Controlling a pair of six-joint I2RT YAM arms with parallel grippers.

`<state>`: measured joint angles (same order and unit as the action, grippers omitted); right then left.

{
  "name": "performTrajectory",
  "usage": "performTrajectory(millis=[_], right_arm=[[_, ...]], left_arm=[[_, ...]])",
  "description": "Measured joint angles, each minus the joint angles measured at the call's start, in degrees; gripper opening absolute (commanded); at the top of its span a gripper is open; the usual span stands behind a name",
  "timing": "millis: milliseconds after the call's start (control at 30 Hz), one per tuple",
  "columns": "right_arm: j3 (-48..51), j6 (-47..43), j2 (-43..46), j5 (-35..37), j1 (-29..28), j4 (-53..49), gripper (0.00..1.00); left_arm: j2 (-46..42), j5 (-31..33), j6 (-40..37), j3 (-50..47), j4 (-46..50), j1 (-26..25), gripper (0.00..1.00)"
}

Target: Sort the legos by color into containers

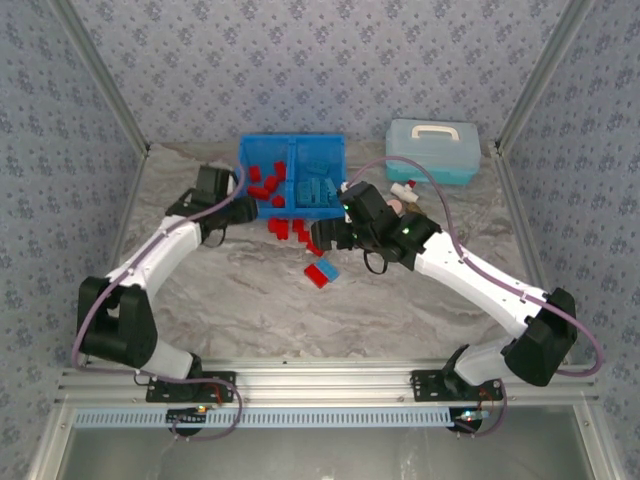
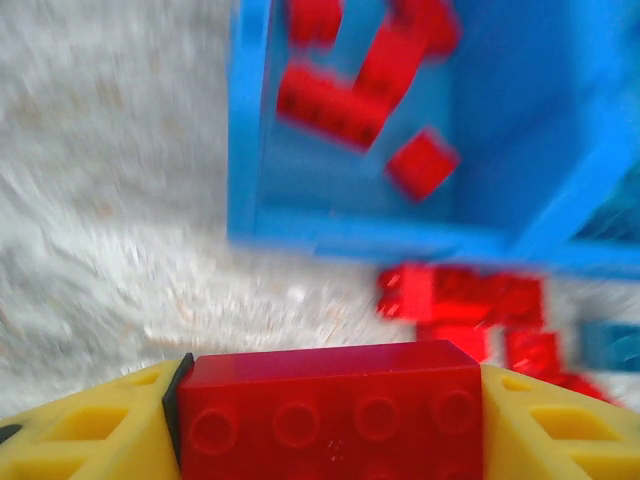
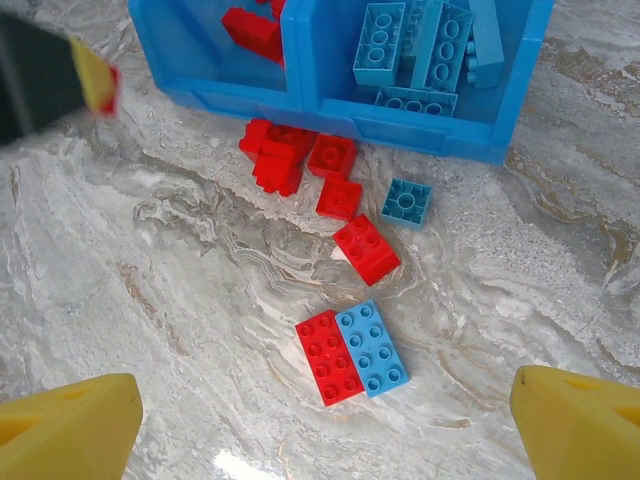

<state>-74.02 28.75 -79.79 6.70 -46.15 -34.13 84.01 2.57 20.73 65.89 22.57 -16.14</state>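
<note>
No text, label, brand, number or sign can be read on the legos (image 3: 366, 250), the containers (image 3: 240, 100) or the pale case (image 1: 433, 150).

Left jaws clamped (pads (image 2: 80, 430) pressing inward), right jaws spread wide.

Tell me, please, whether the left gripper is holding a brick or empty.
Holding: a red brick sits pinched between the yellow fingers of the left gripper.

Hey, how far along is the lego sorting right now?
Well underway: red bricks lie in the bin's left compartment, light blue ones in the right. The left gripper holds a red brick near the bin; the right gripper hangs open. Left on the table: several loose red bricks and two loose light blue bricks.
</note>
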Motion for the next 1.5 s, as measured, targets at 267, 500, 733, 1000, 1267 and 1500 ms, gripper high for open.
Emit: performTrajectory(millis=[267, 500, 733, 1000, 1267, 1500], right_arm=[[0.3, 1.1, 2.2, 1.9, -1.5, -0.1, 0.97], [3.0, 3.5, 8.6, 5.8, -3.9, -2.4, 0.97], [7.1, 6.5, 15.0, 9.2, -4.9, -4.9, 0.97], [7.9, 7.3, 14.8, 10.1, -4.9, -5.0, 0.98], [7.9, 7.0, 10.9, 10.0, -4.8, -3.4, 0.98], [7.8, 6.4, 7.8, 8.5, -4.2, -1.4, 0.98]], left_arm=[[15.5, 1.3, -3.8, 28.7, 1.8, 0.1, 0.60], [39.5, 1.8, -5.3, 50.1, 9.5, 1.1, 0.67], [50.4, 0.8, -6.3, 63.7, 18.2, 1.9, 0.82], [45.5, -1.0, -6.3, 64.2, 20.4, 1.4, 0.86], [12.5, -3.6, -2.8, 25.8, 11.6, -3.4, 0.82], [0.9, -4.3, 3.0, 5.0, 4.4, -8.8, 0.76]])
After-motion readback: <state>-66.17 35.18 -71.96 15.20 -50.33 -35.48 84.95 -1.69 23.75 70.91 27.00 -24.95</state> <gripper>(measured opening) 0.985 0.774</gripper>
